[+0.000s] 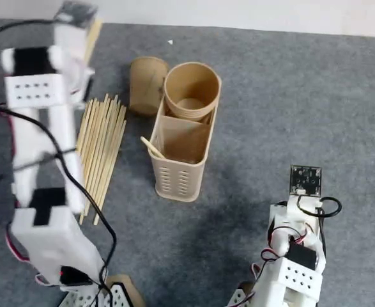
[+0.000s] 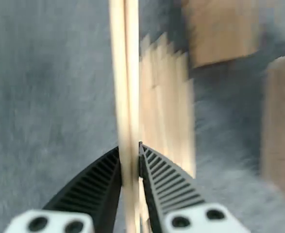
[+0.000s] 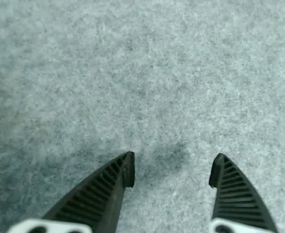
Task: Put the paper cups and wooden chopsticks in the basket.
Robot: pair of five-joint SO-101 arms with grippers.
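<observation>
Held chopsticks (image 2: pixel 124 73): two sticks, as far as I can tell, pinched between the jaws of the left gripper (image 2: pixel 129 148), which are closed narrow on them with most of their length reaching out beyond. In the high view they sit at the upper left of the frame, well apart from the basket (image 1: pixel 181 176). Loose chopsticks (image 1: pixel 101 150) lie fanned at centre left, just beside the left arm (image 1: pixel 40 128). The basket stands at centre with two compartments. The upper one holds stacked paper cups (image 1: pixel 191 93); the lower one has one chopstick (image 1: pixel 153 148) leaning out over its left wall. Another paper cup (image 1: pixel 147 83) lies on its side against the basket's upper left. Step in hand, by my reading: bring the held sticks to the lower compartment. To do it well, lift clear of the fan, swing right and tip the sticks end-down over the opening. Keep off the rim and the lying cup, and let go only once the tips are inside, since sticks gripped this far back may pivot. Right gripper (image 3: pixel 171 170): jaws wide, nothing between, over bare surface (image 1: pixel 302 96), its arm (image 1: pixel 296 262) at lower right. The surface is grey and felt-like. A pale band runs along the top edge; I cannot tell whether it is wall or floor.
</observation>
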